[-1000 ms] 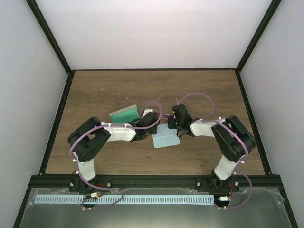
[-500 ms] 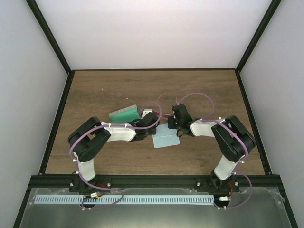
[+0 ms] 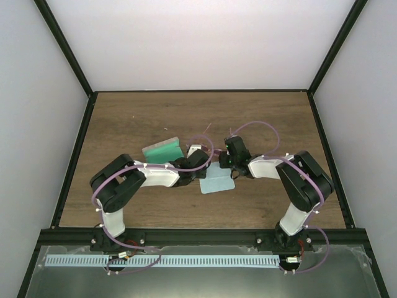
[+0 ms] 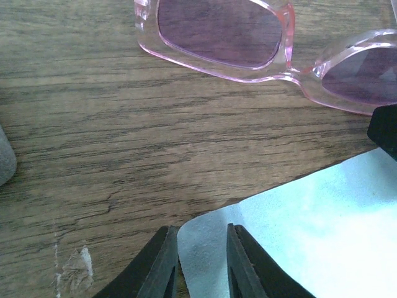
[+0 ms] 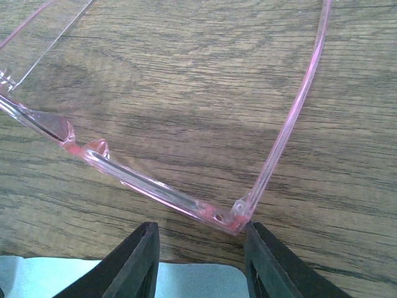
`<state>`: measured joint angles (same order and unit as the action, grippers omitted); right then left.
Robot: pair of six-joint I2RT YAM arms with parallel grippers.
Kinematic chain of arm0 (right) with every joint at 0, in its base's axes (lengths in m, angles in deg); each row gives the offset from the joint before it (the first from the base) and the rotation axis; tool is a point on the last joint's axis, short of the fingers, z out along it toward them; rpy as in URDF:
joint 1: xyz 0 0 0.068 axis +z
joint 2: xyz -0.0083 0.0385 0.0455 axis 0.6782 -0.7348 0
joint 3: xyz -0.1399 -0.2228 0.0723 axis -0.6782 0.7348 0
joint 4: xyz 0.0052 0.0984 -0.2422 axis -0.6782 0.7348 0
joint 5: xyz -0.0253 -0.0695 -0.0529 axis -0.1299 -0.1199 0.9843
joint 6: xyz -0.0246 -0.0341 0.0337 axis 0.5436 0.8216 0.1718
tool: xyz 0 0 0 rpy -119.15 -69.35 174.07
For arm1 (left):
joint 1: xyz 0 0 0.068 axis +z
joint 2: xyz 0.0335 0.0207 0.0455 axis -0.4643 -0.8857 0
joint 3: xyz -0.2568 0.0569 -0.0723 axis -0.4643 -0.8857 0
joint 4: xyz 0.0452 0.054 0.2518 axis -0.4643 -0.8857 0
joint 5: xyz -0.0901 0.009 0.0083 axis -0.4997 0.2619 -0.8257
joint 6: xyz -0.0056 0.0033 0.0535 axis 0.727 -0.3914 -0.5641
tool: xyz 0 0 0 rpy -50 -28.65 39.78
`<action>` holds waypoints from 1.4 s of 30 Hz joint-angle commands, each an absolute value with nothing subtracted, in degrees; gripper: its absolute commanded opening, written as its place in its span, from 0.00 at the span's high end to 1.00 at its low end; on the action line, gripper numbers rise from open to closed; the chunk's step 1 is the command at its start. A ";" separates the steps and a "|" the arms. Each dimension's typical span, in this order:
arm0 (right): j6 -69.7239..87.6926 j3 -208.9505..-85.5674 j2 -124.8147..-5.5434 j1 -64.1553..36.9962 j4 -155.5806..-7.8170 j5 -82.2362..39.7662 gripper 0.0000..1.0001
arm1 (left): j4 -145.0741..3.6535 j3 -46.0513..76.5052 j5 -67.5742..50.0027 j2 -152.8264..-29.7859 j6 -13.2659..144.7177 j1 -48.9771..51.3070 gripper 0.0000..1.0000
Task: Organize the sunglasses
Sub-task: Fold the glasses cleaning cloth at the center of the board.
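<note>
The left gripper (image 4: 198, 228) sits at the bottom edge of its wrist view. Its two dark fingers stand a little apart, and a corner of the light blue cloth (image 4: 298, 230) lies flat and loose in the gap, not pinched. That looks like a grip just let go. In the overhead view the left arm has shifted only slightly over the last second, while the cloth, the glasses and the right arm sit where they were.

The cloth spreads toward the lower right of the left wrist view, resting on the wooden table (image 4: 93, 124). Beyond it, along the top of that view, lie the sunglasses (image 4: 217, 28), with the pink frame and tinted lenses on the wood, just past the cloth's far edge and apart from the left fingers.

The right gripper (image 5: 201, 226) is part open at the bottom of its own view. The hinge corner of the glasses sits just at the tip of its right-hand finger, with one thin arm running to the upper right. Nothing is clamped between the jaws.

Farther back, left of centre in the overhead view, the grey case (image 3: 162, 149) lies open with its green lining showing, well short of the glasses.

So the glasses are still outside the case, and with the cloth apparently released, the left gripper is closing again on the cloth's corner.
</note>
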<state>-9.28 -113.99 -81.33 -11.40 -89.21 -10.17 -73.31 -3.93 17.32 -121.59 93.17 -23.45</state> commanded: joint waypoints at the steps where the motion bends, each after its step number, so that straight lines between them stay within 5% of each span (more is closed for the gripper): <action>1: -8.92 -114.88 -80.25 -11.68 -89.82 -9.91 0.61 | -74.56 -3.25 17.03 -123.21 93.87 -23.75 0.78; 12: -9.03 -114.96 -80.10 -11.69 -89.64 -9.82 0.61 | -74.40 -3.18 17.59 -123.86 93.85 -23.71 0.95; 42: -7.98 -113.85 -81.03 -11.61 -89.54 -10.92 0.61 | -75.88 -0.88 19.78 -125.00 92.73 -23.64 0.96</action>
